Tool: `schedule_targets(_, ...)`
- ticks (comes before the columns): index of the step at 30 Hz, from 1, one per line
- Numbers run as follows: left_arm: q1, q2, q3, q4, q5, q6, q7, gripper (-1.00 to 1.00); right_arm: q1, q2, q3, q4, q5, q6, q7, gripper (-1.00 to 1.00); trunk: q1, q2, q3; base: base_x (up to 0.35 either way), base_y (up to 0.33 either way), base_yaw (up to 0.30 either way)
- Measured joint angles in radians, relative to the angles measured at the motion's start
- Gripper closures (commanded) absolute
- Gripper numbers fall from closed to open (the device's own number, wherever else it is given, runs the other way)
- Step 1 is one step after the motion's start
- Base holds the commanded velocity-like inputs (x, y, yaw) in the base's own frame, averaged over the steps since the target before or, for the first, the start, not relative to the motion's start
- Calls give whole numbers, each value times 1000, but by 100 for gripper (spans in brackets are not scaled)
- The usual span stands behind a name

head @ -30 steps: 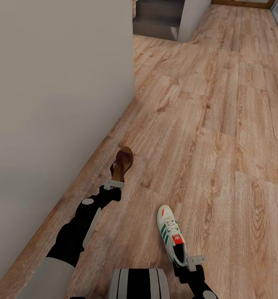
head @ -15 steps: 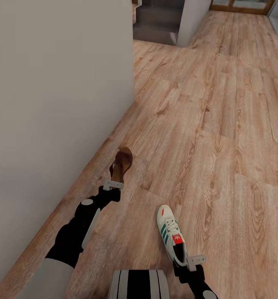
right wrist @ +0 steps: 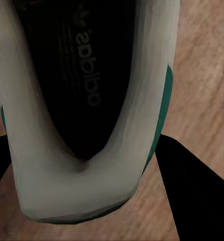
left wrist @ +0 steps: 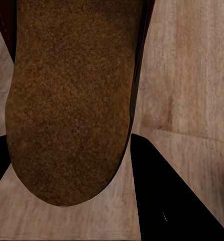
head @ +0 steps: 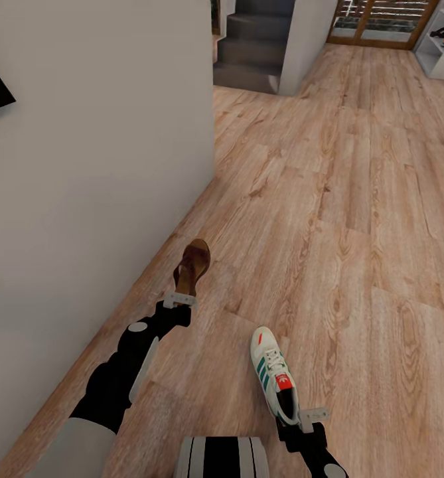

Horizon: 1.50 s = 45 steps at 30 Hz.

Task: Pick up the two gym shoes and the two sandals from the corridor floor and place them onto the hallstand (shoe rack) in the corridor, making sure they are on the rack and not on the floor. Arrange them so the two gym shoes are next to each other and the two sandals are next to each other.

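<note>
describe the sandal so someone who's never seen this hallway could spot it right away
Start at the big pale wall on the left side of the head view and follow its base along the wood plank floor. Near it, the left gripper holds the sandal by one end. It is slim, flat and brown, unlike the bulkier white gym shoe with green stripes in the right gripper.

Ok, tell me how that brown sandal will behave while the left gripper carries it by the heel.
The sandal is flat and slim, so it is probably light and may flex or droop at the toe. The left gripper holds only its heel end, so it could pivot or swing. Its footbed looks rough and suede-like, so slipping seems unlikely.
</note>
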Motion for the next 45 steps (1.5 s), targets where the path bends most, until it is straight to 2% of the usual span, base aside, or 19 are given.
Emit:
schedule_targets(5,34,10,4,2,-4,-3,4,100,0,0,-18,-23,0,-1,0,100,-2,1,19,0,0,-15)
schedule_targets(6,74,25,6,14,-9,-11,9,100,0,0,-47,-31,1,-1,0,100,-3,1,23,0,0,-133)
schedule_targets(7,97,30,6,19,-8,-22,10,100,0,0,-53,-32,1,-1,0,100,-3,2,28,0,0,-156)
schedule_targets(10,126,38,10,31,-7,-72,11,100,0,-1,-70,-33,1,-1,0,100,-5,2,41,0,0,-201)
schedule_targets(13,148,47,31,52,-9,-139,12,100,0,-3,-104,-33,1,-1,0,100,-6,3,55,0,0,-229)
schedule_targets(17,170,51,72,82,-10,-178,14,100,1,-18,-138,-32,3,-9,4,100,-8,4,75,0,0,-239)
schedule_targets(21,195,52,116,104,-8,-195,18,100,2,-49,-145,-29,4,-45,5,100,-9,5,95,0,0,-239)
schedule_targets(25,216,53,149,152,-8,-257,20,100,6,-71,-149,-19,4,-103,4,100,-11,6,114,0,0,-239)
schedule_targets(31,245,56,164,236,-9,-372,24,100,23,-74,-150,-6,3,-162,3,100,-13,7,141,0,0,-239)
schedule_targets(36,282,72,211,299,-6,-450,48,100,38,-72,-150,7,3,-180,2,100,-13,7,146,0,0,-236)
schedule_targets(39,302,79,251,364,-5,-549,53,100,43,-72,-150,20,2,-185,3,100,-13,7,150,0,0,-234)
schedule_targets(42,317,81,264,423,-5,-635,54,100,52,-72,-150,23,2,-188,3,100,-14,7,157,0,0,-234)
schedule_targets(45,329,81,266,432,-4,-645,56,100,58,-72,-150,22,1,-189,2,100,-15,8,172,0,0,-234)
